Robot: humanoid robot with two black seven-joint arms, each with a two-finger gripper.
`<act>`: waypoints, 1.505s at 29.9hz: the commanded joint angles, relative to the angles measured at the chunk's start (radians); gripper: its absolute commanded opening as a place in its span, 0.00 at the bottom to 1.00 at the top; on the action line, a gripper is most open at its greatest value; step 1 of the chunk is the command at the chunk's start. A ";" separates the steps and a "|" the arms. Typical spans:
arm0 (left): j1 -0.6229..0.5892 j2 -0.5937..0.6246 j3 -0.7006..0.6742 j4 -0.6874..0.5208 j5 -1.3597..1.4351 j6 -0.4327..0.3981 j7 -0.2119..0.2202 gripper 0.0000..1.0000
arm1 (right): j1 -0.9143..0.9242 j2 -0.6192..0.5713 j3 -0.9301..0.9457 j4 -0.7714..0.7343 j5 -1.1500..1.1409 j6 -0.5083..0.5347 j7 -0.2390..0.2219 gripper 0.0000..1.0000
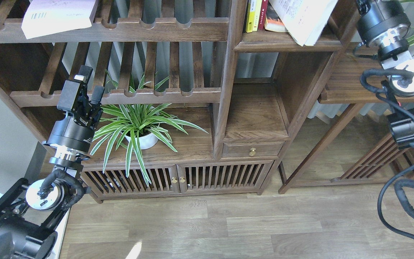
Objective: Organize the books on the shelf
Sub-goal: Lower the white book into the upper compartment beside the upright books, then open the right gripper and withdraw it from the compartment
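The pale lilac-white book (pixel 58 14) with a barcode lies flat on the slatted rack at top left. On the solid walnut shelf (pixel 286 45) at top centre, the dark book with the orange cover (pixel 272 22) lies behind a large white book (pixel 304 18). The white book tilts down over the shelf's front edge. My right arm's wrist (pixel 383 21) is just right of that shelf, and its fingers are above the top of the view. My left gripper (pixel 89 85) is open and empty, in front of the lower slatted rack.
A yellow book (pixel 252 14) and a red book (pixel 263 12) stand upright at the shelf's left. A spider plant in a white pot (pixel 144 141) stands on the cabinet top beside my left gripper. A small drawer (pixel 252 149) and a side table (pixel 358 79) lie to the right.
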 commanded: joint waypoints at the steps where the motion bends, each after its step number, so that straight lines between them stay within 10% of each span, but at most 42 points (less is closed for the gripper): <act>1: 0.006 0.001 0.000 0.000 -0.002 0.000 -0.001 0.98 | -0.001 0.001 -0.005 -0.010 -0.002 -0.001 0.001 0.30; 7: 0.009 0.001 -0.004 0.000 -0.002 0.000 -0.001 0.98 | 0.060 0.009 -0.005 -0.090 -0.048 -0.001 0.001 0.48; 24: -0.002 -0.009 0.003 0.008 0.000 0.000 -0.001 0.98 | 0.171 -0.025 0.003 -0.079 -0.054 -0.001 0.000 0.55; 45: -0.095 -0.020 0.003 0.011 -0.014 0.000 -0.014 0.97 | -0.214 -0.106 0.083 0.333 -0.045 0.157 -0.008 0.58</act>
